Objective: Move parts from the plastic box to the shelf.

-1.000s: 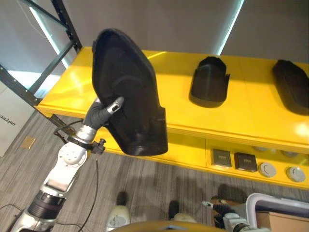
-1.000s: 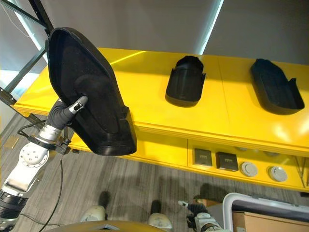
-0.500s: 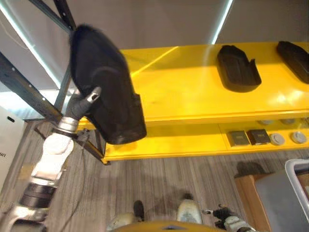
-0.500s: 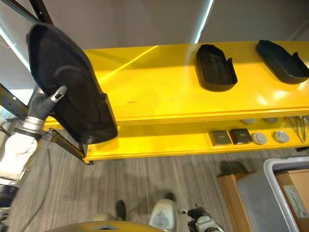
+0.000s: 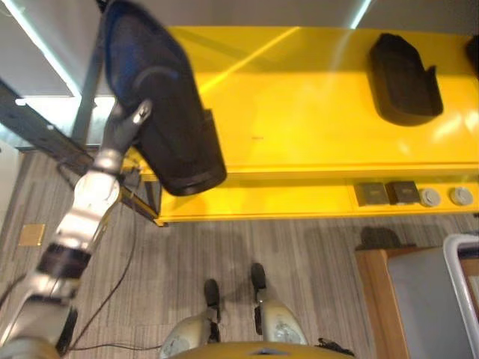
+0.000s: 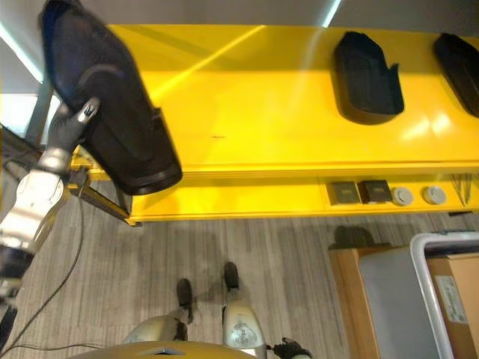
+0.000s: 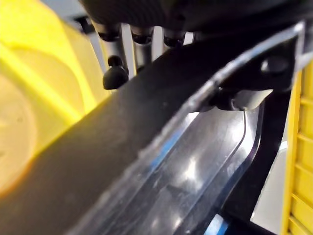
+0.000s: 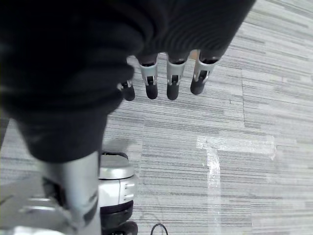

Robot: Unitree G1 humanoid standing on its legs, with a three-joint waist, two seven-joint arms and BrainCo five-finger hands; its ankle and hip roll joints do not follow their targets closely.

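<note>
My left robot hand (image 5: 133,120) grips the black moulded part (image 5: 161,105) raised off the yellow shelf's (image 5: 299,112) left end — next, lower it flat onto bare shelf; my right robot hand (image 8: 166,81) hangs slack and empty.

Grey striped carpet floor (image 6: 262,247) down below — small dark square blocks (image 6: 359,191) and round silver discs (image 6: 413,196) side by side, and a wooden crate (image 6: 346,292) at lower right.
</note>
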